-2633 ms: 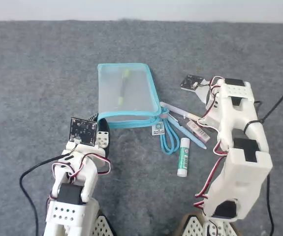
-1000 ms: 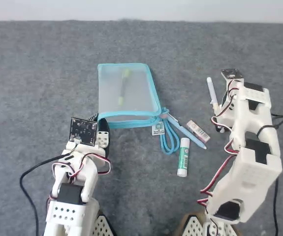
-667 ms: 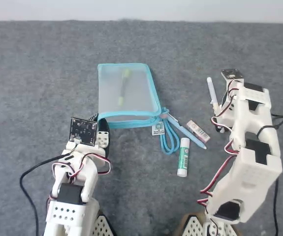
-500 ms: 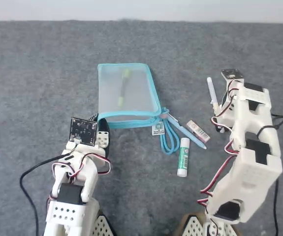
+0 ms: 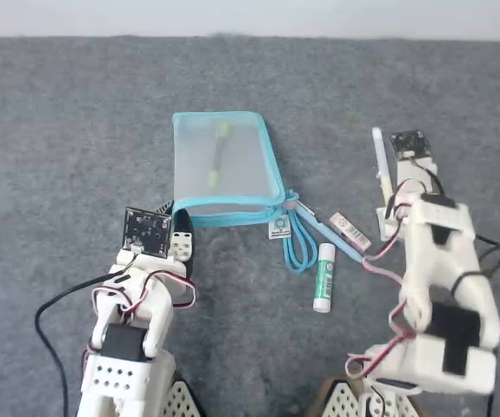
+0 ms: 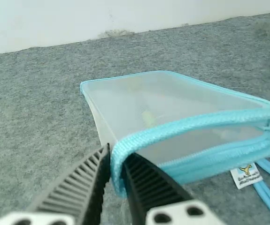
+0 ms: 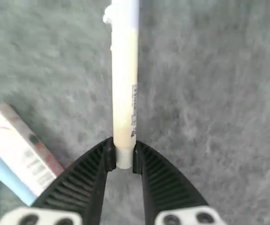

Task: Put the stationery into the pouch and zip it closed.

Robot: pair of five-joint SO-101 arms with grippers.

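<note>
The ribbed black left tool (image 6: pixel 116 157) pinches the woven teal rim of the translucent pouch (image 5: pixel 241 174), its held corner lifted off the fuzzy grey bench (image 5: pixel 76 130); the right tool (image 7: pixel 124 157) clamps a slim white pen (image 7: pixel 125 84), well apart.

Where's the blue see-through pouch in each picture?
High view: the pouch lies mid-table, its near corner pinched by the left tool.
Left wrist view: the pouch sits just beyond that tool, which grips its blue edge.
Right wrist view: not in it; the right tool holds a white pen.
Shared landmark: the white tag beside the pouch's corner.
</note>
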